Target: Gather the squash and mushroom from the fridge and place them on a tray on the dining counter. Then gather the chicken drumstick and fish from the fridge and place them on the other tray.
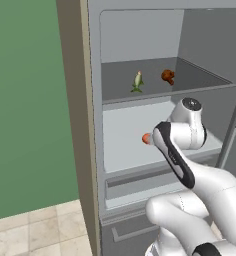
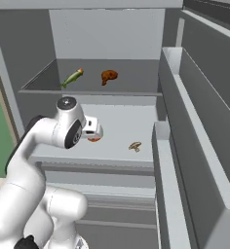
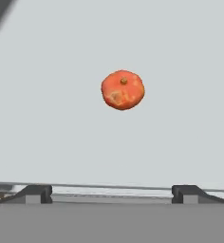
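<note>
The fridge (image 1: 140, 35) stands open in front of me. On its lower white shelf (image 2: 122, 121) lies the squash (image 3: 123, 89), a round orange-red fruit with a small stem. My gripper (image 3: 112, 192) hangs above it, open, its two dark fingertips (image 3: 35, 192) spread wide with nothing between them. The squash (image 2: 93, 139) peeks out just under my hand, and also shows beside my wrist (image 1: 146, 138). The small brown mushroom (image 2: 135, 146) lies to its right on the same shelf. On the upper grey shelf rest the fish (image 1: 137, 81) and the chicken drumstick (image 1: 167, 76). Both trays and the dining counter are out of view.
The fridge's open door (image 2: 200, 126) with its door bins reaches out on the right. A beige cabinet panel (image 1: 72, 100) and a green wall (image 1: 25, 100) border the fridge on the left. A drawer front (image 1: 140, 182) sits below the lower shelf, over the tiled floor (image 1: 35, 230).
</note>
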